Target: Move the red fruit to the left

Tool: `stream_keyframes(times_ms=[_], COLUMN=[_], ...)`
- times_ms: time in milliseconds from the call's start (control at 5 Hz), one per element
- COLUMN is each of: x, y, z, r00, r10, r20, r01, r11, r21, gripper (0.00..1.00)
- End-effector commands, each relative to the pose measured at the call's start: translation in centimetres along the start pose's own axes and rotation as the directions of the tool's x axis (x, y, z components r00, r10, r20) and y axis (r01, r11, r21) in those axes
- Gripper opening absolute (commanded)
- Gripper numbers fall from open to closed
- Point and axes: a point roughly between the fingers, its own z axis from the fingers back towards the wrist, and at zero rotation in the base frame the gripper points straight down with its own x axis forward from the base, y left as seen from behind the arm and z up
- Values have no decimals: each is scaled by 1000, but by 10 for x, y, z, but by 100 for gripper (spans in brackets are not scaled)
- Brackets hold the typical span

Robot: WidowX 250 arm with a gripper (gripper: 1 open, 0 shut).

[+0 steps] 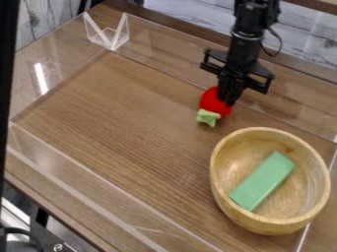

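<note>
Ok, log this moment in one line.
gripper: shut on fruit | fruit: on table, not yet moved left | bowl: holds block

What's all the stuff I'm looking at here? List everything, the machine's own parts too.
Table: one, brown wood, under everything.
Fruit: one, red with a pale green stem end, right of middle, behind the bowl.
Bowl: one, light wood, front right.
Block: one, green, lying in the bowl.
Stand: one, clear plastic, back left.
Arm: one, black, coming down from the top right.
Hand: one, black, pointing down, fingers closed on the fruit.
</note>
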Motion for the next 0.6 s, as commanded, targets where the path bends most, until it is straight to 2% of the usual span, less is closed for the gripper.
stream_keyframes(times_ms=[0,200,400], x=[-7,-19,-29], y=[27,64,113], z=[43,62,66], r00=[992,976,956], r10=[78,165,253], r20=[101,139,147], r01=[-77,-161,-248], r11=[997,986,967], r21=[-14,-39,-52], gripper=[0,0,0])
